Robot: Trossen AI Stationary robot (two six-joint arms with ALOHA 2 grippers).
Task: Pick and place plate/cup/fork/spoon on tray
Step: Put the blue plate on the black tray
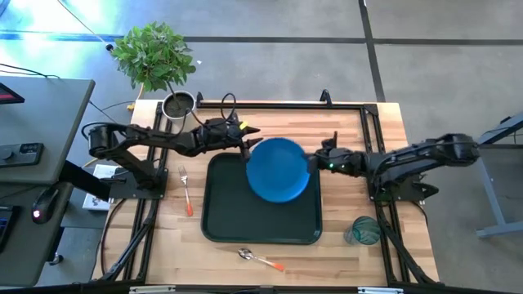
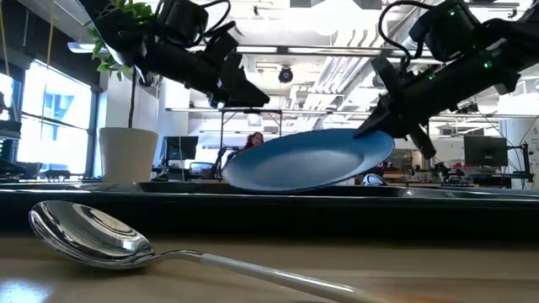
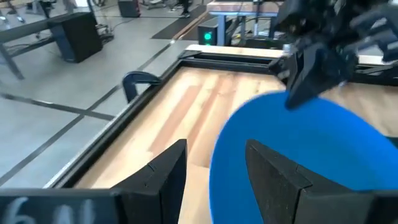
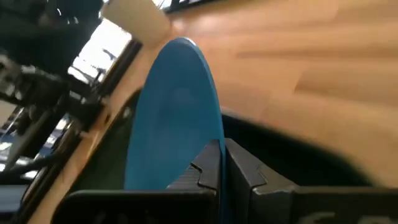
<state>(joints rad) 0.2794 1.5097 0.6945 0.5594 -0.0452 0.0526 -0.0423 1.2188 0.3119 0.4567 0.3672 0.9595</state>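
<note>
The right gripper (image 1: pixel 315 161) pinches the round bright blue plate (image 1: pixel 278 169) by its right edge, tilted over the dark green tray (image 1: pixel 219 220); the left gripper (image 1: pixel 248 140) waits open at the plate's far-left rim.

Bright blue plate (image 1: pixel 278 169), dark green tray (image 1: pixel 219 214), orange-handled fork (image 1: pixel 185 189) (silver tines), pale wood table (image 1: pixel 384 135)

Mirror-shiny metal spoon (image 2: pixel 93 236), pale wood-grain table (image 1: pixel 384 131), smooth plate (image 1: pixel 278 169)
</note>
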